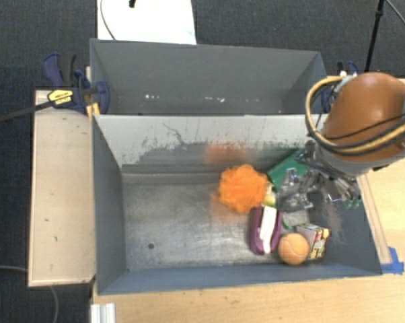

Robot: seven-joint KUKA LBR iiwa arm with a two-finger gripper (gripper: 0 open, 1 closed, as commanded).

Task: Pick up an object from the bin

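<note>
My gripper [295, 195] hangs low in the bin's right half, under the orange wrist cover. Its metal fingers point down among the things there. A fluffy orange puff [243, 188] lies just to its left. A green flat piece [282, 170] sits beneath and behind it by the back wall. Just in front of it lies a purple and white oblong thing [264, 231]. I cannot tell how far apart the fingers stand, and I see nothing clearly between them.
An orange ball [293, 249] rests near the front wall, with a small printed box [317, 239] at its right. The bin's left half is bare grey floor. The arm reaches in from the right over the rim.
</note>
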